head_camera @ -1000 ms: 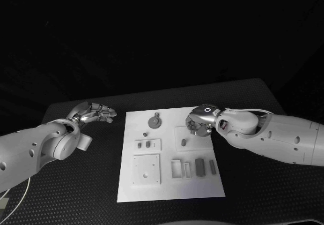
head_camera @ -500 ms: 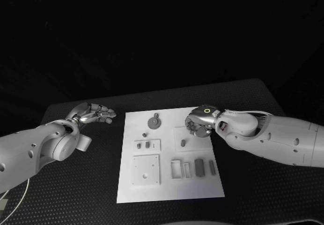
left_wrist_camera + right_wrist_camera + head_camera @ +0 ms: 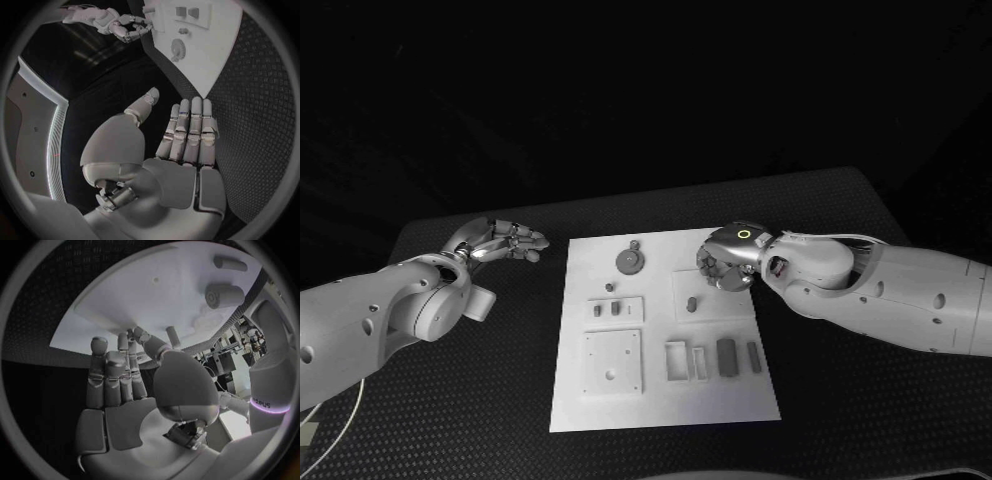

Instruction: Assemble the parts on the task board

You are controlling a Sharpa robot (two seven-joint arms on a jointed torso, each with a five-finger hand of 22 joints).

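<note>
The white task board (image 3: 661, 395) lies mid-table and also appears in the left wrist view (image 3: 215, 55). On it are a round grey disc (image 3: 632, 261) (image 3: 178, 48), a small peg (image 3: 692, 303) on a raised plate, and two dark bars (image 3: 727, 355). My right hand (image 3: 728, 267) (image 3: 125, 385) hovers over the board's far right part, fingers stretched toward the board (image 3: 144, 295), thumb tip by the fingertips. A thin peg (image 3: 173, 334) stands beside the thumb; any grip is hidden. My left hand (image 3: 502, 240) (image 3: 181, 150) floats left of the board, fingers straight, holding nothing.
A square plate (image 3: 612, 360) and a smaller plate with two pieces (image 3: 616, 310) sit on the board's left half, empty slots (image 3: 687, 360) near the middle. Two larger cylinders (image 3: 225, 295) lie on the board beyond my right fingertips. Black textured table (image 3: 473, 400) surrounds the board.
My right hand has stayed over the board's far right part. The left hand and the parts have stayed in place.
</note>
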